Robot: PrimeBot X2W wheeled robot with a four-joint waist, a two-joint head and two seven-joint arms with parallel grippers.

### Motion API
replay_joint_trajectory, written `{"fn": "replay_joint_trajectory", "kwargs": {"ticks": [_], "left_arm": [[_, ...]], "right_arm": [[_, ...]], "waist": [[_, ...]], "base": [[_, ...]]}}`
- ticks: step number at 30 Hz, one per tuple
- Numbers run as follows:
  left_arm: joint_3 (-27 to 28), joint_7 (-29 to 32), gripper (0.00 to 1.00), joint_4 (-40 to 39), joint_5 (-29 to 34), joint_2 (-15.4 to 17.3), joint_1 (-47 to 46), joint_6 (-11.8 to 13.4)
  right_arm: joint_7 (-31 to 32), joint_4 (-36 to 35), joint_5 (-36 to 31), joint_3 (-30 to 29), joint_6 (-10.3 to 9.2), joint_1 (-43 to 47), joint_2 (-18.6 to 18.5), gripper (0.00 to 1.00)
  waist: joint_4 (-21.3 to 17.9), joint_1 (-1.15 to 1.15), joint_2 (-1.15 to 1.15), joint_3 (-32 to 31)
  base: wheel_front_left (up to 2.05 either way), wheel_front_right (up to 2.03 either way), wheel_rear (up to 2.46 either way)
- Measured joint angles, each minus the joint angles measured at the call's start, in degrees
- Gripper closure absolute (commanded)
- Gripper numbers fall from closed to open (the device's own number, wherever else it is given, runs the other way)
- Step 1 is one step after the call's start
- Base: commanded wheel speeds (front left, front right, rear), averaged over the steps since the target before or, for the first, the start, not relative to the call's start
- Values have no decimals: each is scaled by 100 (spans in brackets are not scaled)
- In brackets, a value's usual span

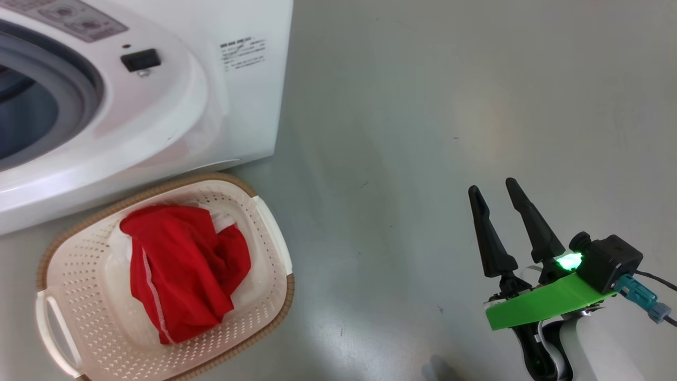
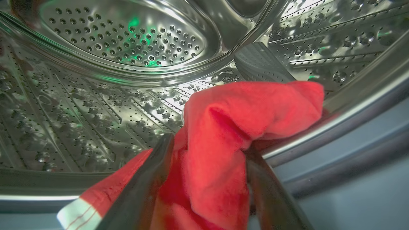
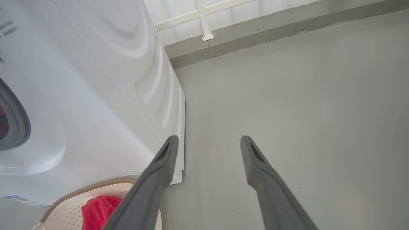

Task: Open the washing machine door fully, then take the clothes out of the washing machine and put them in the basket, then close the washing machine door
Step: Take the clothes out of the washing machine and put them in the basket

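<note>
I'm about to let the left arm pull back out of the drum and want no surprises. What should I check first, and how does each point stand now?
1. The left claw straddles the red garment in the drum: ok.
2. Claw clamped on the fabric: cannot tell.
3. Garment free to slide out: cannot tell; its far end lies at the drum's edge.
4. The basket sits in front of the washing machine, with room beside the red clothes in it: ok.
5. The right claw is open, empty and over the floor, away from the basket: ok.
</note>
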Motion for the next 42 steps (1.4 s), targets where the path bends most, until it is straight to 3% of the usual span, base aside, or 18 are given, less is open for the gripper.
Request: {"fn": "replay_joint_trajectory", "kwargs": {"ticks": [11, 12, 13, 14, 16, 17, 27, 42], "left_arm": [[-101, 0, 0, 530, -71, 137, -344, -160], [-107, 0, 25, 550, -86, 137, -355, -179], [-120, 0, 25, 568, -103, 137, -371, -197], [-130, 0, 41, 568, -112, 136, -389, -201], [-142, 0, 94, 565, -116, 133, -422, -202], [-142, 0, 100, 558, -143, 127, -430, -204], [192, 0, 100, -5, -742, -126, -288, -253], [1337, 0, 100, -1784, -1494, -894, 1245, -415]], "right_arm": [[0, -34, 91, 44, 0, 0, 0, 0], [0, -40, 91, 45, -1, 0, 1, 0], [0, -41, 91, 45, 0, 0, 1, 0], [0, -42, 91, 44, 0, 0, 1, 0], [0, -42, 91, 41, -1, 0, 1, 0], [0, -42, 91, 38, 0, 0, 1, 0], [0, -12, 84, 12, -1, 1, 1, 0], [0, 80, -62, -141, -1, 29, -1, 0]], "waist": [[-173, 0, 0, 89], [-180, 0, 0, 90], [-184, 0, 0, 89], [-184, 0, 0, 88], [-180, 0, 0, 79], [-176, 0, 0, 74], [-91, 0, 0, -91], [244, 0, 0, -598]], "base": [[0, 0, 0], [0, 0, 0], [0, 0, 0], [0, 0, 0], [0, 0, 0], [0, 0, 0], [0, 0, 0], [0, 0, 0]]}}
